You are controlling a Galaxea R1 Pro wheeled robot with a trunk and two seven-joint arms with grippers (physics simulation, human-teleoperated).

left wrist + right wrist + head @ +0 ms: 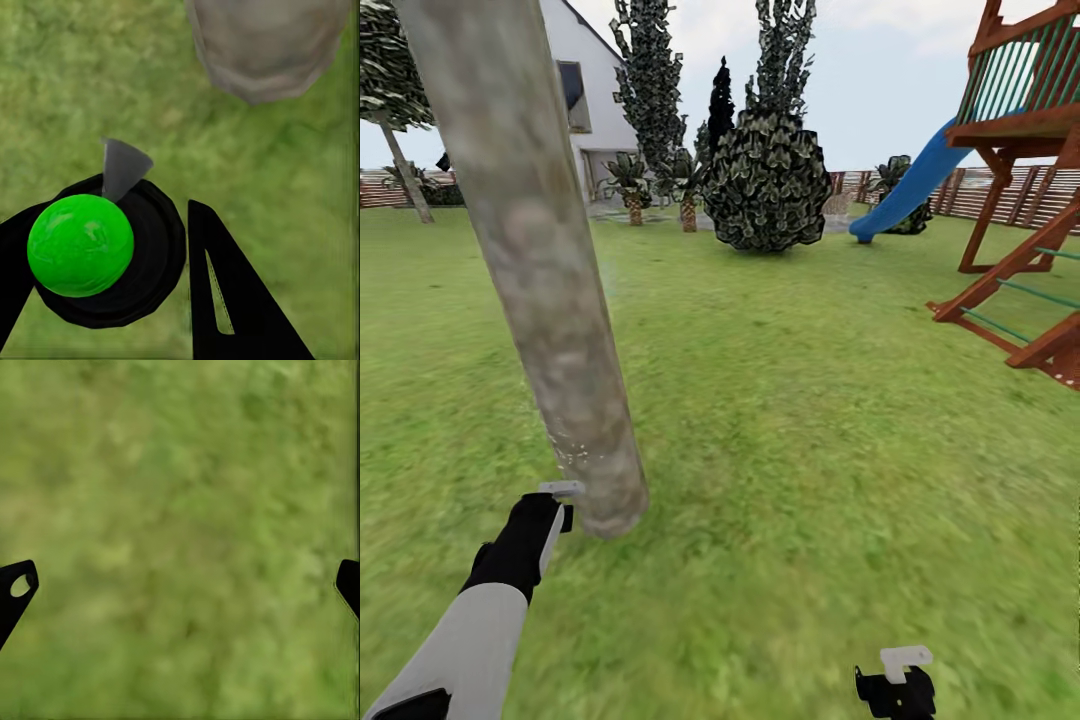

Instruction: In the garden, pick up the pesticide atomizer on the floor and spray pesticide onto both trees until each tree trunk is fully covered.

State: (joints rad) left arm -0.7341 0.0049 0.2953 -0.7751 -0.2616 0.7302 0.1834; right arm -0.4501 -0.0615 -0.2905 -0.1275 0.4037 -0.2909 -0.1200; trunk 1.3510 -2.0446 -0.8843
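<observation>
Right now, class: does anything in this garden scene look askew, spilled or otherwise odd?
Little stands out. The thick pale grey-tan mottled tree trunk appears tilted, possibly from the camera angle. Fine white specks cluster near its base, beside the left gripper.

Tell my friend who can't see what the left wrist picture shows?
The left gripper holds a bottle with a shiny green ball top and a grey nozzle, over green grass. The pale base of a tree trunk stands just beyond it.

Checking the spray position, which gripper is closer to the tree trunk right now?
Left. The left gripper, holding the atomizer, sits right beside the tree trunk at its base; the right gripper hangs well off to the trunk's right over grass.
</observation>
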